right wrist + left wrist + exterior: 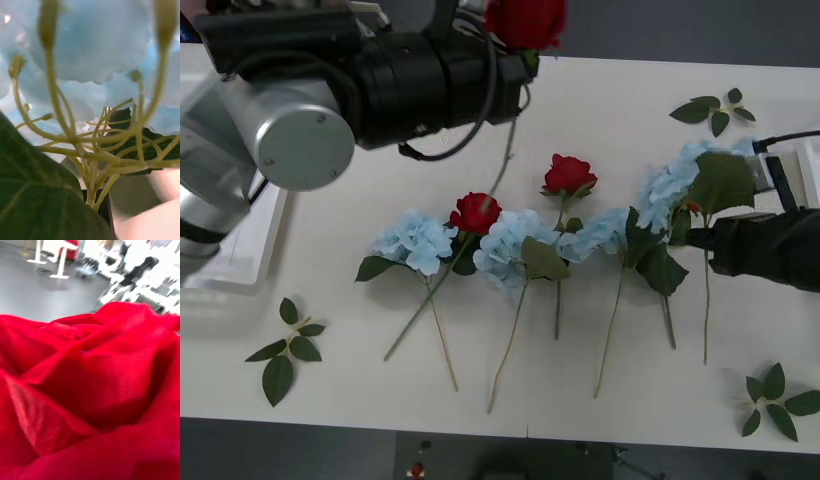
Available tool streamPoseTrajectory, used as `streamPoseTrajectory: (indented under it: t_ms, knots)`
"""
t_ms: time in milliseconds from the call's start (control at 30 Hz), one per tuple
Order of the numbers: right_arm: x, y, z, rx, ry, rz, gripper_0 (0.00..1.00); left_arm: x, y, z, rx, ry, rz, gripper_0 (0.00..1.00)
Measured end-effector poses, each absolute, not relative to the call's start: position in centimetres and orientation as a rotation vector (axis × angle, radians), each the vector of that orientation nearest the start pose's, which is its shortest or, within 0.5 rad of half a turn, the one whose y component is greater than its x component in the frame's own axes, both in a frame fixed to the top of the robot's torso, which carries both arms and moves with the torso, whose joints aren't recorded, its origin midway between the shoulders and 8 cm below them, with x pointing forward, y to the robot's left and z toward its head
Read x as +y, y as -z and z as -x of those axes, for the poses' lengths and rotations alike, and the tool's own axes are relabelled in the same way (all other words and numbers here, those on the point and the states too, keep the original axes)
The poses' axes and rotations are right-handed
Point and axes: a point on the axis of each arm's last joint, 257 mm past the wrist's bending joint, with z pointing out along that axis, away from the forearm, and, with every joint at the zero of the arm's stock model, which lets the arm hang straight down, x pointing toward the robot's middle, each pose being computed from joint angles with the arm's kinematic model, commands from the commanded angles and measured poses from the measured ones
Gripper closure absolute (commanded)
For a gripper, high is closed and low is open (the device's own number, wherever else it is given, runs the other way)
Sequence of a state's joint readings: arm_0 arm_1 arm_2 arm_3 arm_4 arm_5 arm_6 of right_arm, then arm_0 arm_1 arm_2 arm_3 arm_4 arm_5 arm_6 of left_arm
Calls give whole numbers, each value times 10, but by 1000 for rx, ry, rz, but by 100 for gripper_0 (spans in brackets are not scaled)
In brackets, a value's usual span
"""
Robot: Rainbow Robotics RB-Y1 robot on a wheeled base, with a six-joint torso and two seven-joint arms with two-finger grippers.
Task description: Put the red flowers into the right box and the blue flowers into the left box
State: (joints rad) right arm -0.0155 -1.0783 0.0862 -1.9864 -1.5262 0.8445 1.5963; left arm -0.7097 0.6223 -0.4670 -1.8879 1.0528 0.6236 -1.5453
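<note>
Overhead front view; 2 flower-close wrist views

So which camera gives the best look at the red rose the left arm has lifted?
The front view: it shows the lifted rose, its top cut off by the frame, above the table's far edge at the left arm's end, stem hanging down. The left wrist view gives a close-up of its petals. The right wrist view shows a blue flower.

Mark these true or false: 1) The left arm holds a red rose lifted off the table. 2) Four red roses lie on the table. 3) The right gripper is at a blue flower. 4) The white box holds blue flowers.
1) True: the red rose is up at the left gripper.
2) False: two red roses lie there.
3) True: the right gripper is at the blue flower.
4) False: the left box shows no flowers.
</note>
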Motion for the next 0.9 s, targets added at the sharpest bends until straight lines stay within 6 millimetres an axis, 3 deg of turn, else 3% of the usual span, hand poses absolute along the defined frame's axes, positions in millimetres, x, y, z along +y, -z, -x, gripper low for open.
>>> streamPoseTrajectory:
  t_ms: [67,200,267,333,433,633,767,900]
  knots:
    - [-226,151,-398,2345,-852,412,100,-61,-2,-487,1566,842,-744,100]
    - [-242,80,-422,2180,-862,485,100,-97,-13,-466,1525,953,-736,100]
    - [-242,58,-430,2084,-902,573,100,-110,-19,-458,1501,986,-732,100]
    - [-249,50,-449,2003,-882,613,100,-117,-25,-454,1481,1009,-723,100]
    - [-266,53,-478,1950,-828,580,100,-121,-34,-451,1455,1032,-709,100]
    - [-288,75,-487,1964,-789,563,100,-124,-39,-449,1447,1048,-713,100]
    - [-331,103,-507,2035,-624,488,100,-125,-40,-447,1449,1062,-711,100]
    - [-366,134,-511,2112,-585,394,100,-126,-41,-443,1455,1095,-706,100]
